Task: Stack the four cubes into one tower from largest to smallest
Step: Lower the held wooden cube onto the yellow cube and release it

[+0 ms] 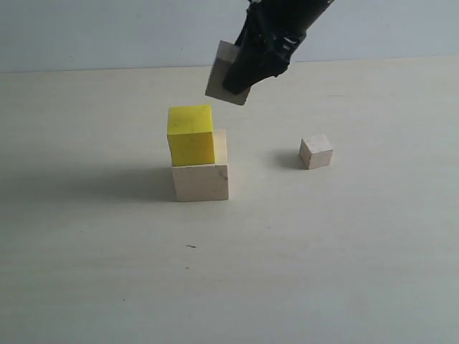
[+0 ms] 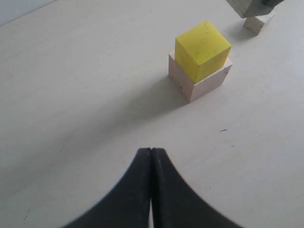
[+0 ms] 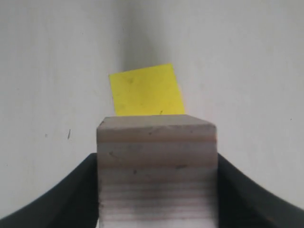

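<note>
Big wood cube w/ yellow cube on top stands centre; right gripper, clamped on tilted medium cube, hangs above & slightly right of yellow, so prob needs left-and-down; left gripper pinched shut, empty, farther off.

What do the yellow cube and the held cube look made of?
Yellow cube: opaque, matte, even yellow, no grain showing; painted wood or plastic, cannot tell. Held cube: bare pale wood, unvarnished look; darker grain lines run across its face.
</note>
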You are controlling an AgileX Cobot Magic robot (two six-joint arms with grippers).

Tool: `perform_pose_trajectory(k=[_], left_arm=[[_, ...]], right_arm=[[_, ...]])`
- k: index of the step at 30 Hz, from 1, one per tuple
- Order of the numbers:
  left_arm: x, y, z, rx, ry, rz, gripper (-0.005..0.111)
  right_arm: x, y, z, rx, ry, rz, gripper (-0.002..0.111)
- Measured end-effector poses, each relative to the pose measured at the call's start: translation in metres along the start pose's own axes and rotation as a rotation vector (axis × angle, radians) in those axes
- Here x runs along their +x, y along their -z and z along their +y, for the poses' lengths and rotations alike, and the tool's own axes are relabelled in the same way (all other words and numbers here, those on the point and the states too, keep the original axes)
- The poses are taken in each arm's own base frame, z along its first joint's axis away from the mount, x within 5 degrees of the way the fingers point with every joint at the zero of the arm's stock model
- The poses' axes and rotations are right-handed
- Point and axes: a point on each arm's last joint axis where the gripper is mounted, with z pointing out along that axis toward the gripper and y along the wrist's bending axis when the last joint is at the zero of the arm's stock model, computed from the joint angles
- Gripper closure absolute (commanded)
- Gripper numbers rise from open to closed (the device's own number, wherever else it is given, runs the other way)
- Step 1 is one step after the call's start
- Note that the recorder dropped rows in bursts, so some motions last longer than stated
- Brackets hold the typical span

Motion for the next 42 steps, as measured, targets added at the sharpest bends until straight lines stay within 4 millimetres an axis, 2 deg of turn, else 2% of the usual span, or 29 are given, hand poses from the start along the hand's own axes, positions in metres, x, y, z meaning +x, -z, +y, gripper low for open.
perform_pose_trajectory(k=[5, 12, 18, 26, 29, 42], left_arm=[[0.002, 0.000, -0.001, 0.007, 0.001, 0.022, 0.107], [0.003, 0.000, -0.001, 0.012, 0.003, 0.028, 0.107], [0.002, 0.000, -0.001, 0.016, 0.005, 0.027, 0.107], [0.003, 0.000, -0.002, 0.021, -0.008, 0.028, 0.107], [0.003, 0.000, -0.002, 0.021, -0.012, 0.028, 0.107], [0.004, 0.000, -0.002, 0.026, -0.016, 0.043, 0.107]], right_arm=[[-0.022, -0.004, 0.011, 0.077, 0.043, 0.083, 0.108], [-0.047, -0.001, 0.021, 0.110, 0.084, 0.062, 0.108], [-0.044, -0.005, 0.018, 0.123, 0.096, 0.096, 0.108], [-0.037, -0.043, 0.013, 0.063, 0.091, 0.159, 0.108], [-0.036, -0.050, 0.013, 0.053, 0.096, 0.172, 0.108], [-0.038, -0.057, 0.015, 0.050, 0.109, 0.180, 0.108]])
